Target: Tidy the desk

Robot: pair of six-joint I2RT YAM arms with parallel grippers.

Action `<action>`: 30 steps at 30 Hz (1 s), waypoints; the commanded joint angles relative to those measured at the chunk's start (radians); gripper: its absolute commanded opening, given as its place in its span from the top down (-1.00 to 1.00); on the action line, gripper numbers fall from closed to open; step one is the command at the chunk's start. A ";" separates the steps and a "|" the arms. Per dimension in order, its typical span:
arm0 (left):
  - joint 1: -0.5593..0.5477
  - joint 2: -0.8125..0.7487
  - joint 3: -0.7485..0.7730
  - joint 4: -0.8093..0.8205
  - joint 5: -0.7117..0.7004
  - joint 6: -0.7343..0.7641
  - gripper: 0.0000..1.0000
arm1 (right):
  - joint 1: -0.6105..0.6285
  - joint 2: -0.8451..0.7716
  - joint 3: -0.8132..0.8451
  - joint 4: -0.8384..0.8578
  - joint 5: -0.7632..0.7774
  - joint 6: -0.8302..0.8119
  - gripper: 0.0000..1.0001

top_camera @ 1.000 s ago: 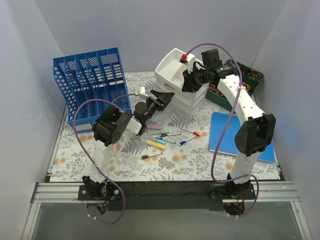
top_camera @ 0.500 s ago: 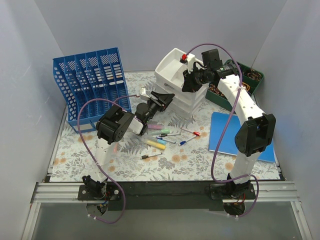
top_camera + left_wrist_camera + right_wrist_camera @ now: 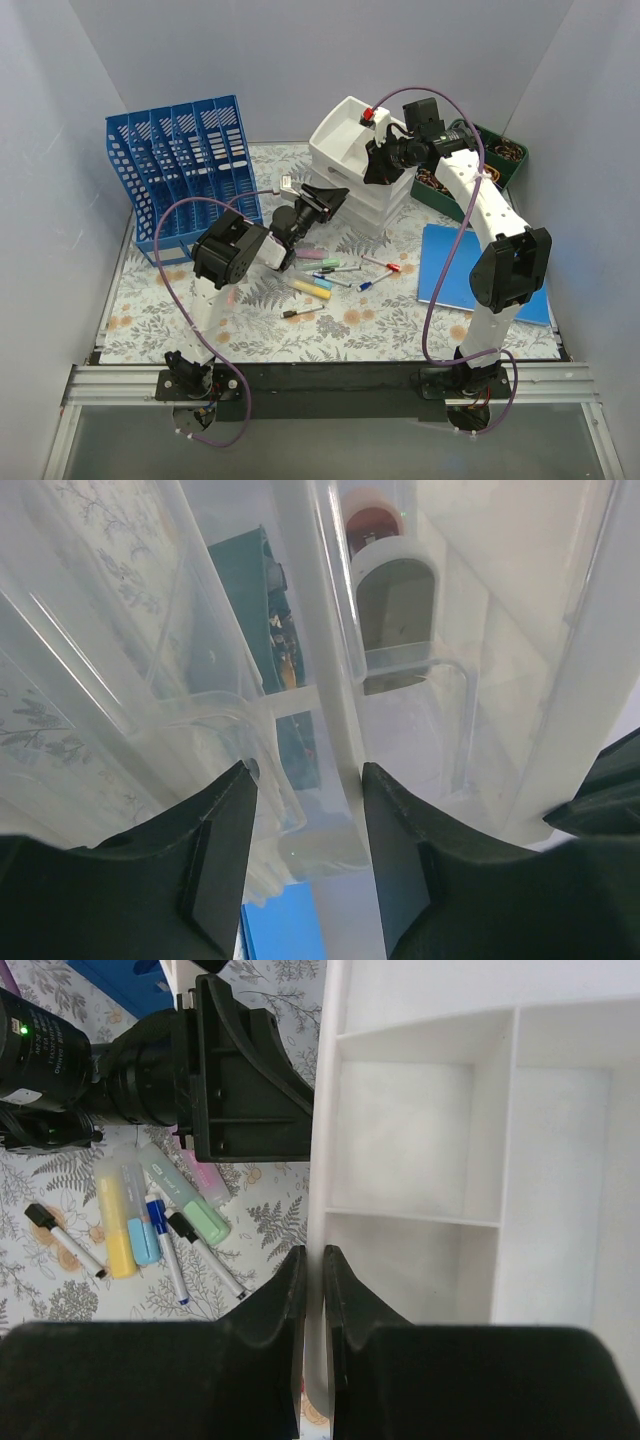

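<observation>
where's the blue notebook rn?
Top view: the notebook lies flat on the right side of the desk, just right of the loose pens and nearer the arms than the green bin.

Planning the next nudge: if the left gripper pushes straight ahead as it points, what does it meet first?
The white drawer unit: the left gripper faces its clear drawer fronts, seemingly very close.

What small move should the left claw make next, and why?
Probably close the left claw: its fingers stand apart around the drawer unit's clear front, not gripping yet, while the right claw pinches the white tray's rim.
</observation>
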 commanded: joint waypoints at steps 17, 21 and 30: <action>-0.003 -0.137 -0.110 0.495 0.012 -0.008 0.21 | -0.035 0.056 0.039 -0.007 0.037 0.045 0.97; -0.002 -0.153 -0.127 0.495 0.015 -0.009 0.20 | -0.043 0.068 0.048 -0.005 0.041 0.050 0.97; -0.003 -0.179 -0.144 0.497 0.023 -0.015 0.20 | -0.054 0.079 0.054 -0.005 0.047 0.056 0.97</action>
